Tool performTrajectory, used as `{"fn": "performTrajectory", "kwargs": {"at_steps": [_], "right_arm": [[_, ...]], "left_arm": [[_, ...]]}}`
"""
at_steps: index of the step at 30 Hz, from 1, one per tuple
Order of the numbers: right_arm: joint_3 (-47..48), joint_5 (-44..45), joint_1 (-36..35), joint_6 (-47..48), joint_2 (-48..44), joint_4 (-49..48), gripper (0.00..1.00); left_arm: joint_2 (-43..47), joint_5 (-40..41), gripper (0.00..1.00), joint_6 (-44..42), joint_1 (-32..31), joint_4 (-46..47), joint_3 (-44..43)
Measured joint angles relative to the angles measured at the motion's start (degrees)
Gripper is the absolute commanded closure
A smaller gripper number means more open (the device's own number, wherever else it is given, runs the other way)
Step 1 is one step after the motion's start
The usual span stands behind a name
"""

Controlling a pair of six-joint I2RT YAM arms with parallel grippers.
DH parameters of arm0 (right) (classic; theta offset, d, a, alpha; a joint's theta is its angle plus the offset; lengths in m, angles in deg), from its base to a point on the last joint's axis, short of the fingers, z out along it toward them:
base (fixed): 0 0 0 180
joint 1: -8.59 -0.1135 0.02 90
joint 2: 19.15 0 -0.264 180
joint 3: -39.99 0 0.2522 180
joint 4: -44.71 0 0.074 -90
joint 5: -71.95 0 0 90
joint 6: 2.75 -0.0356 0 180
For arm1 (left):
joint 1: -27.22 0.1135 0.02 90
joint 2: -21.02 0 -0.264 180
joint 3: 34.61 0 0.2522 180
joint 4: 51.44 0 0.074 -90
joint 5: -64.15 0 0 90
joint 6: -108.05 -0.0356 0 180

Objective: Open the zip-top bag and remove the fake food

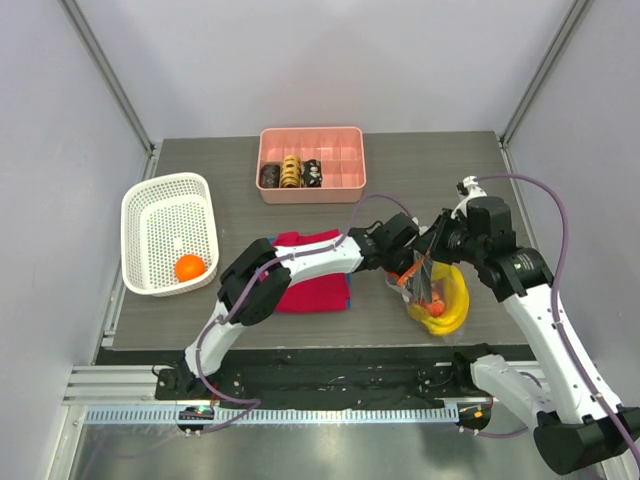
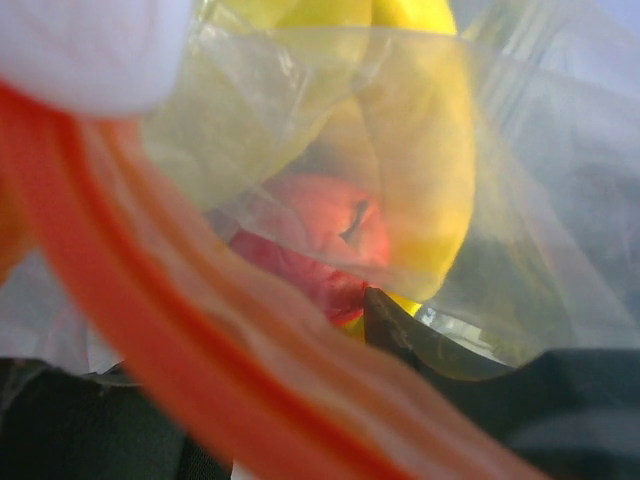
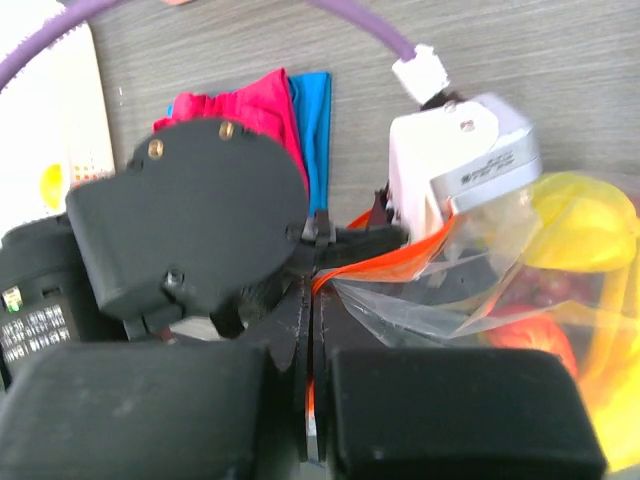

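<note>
The zip-top bag (image 1: 437,300) hangs lifted at the right front, with the yellow banana (image 1: 456,303) inside. My right gripper (image 1: 436,256) is shut on its orange zip strip (image 3: 400,255), which is pinched between the jaws (image 3: 312,290). My left gripper (image 1: 405,268) is at the bag's mouth. In the left wrist view the strip (image 2: 150,300) crosses close, with the banana (image 2: 420,180) and the red fruit (image 2: 320,225) behind film. Both dark fingers show. The orange ball (image 1: 189,267) lies in the white basket (image 1: 140,215).
The folded red shirt (image 1: 315,280) lies under my left arm, on a blue cloth (image 3: 312,120). The pink tray (image 1: 345,165) with ring-shaped pieces stands at the back. The table's front edge is just below the bag.
</note>
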Motion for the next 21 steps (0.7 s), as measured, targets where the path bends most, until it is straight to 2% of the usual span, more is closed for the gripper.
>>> {"fn": "performTrajectory", "kwargs": {"at_steps": [6,11,15,21], "right_arm": [[0.76,-0.31,-0.02,-1.57,5.16,-5.20,0.99],[2.78,-0.98,-0.07,-2.32,7.30,-10.93,0.99],[2.03,-1.53,-0.11,-2.75,6.80,-14.19,0.99],[-6.67,-1.88,-0.11,-3.45,0.24,-16.74,0.99]], "left_arm": [[2.89,0.57,0.43,1.79,3.28,3.08,5.66],[5.11,2.05,0.38,2.58,7.63,0.96,4.66],[5.25,2.60,0.41,3.13,10.34,-1.27,1.90],[5.22,0.52,0.41,3.72,9.92,-5.01,1.68]]}}
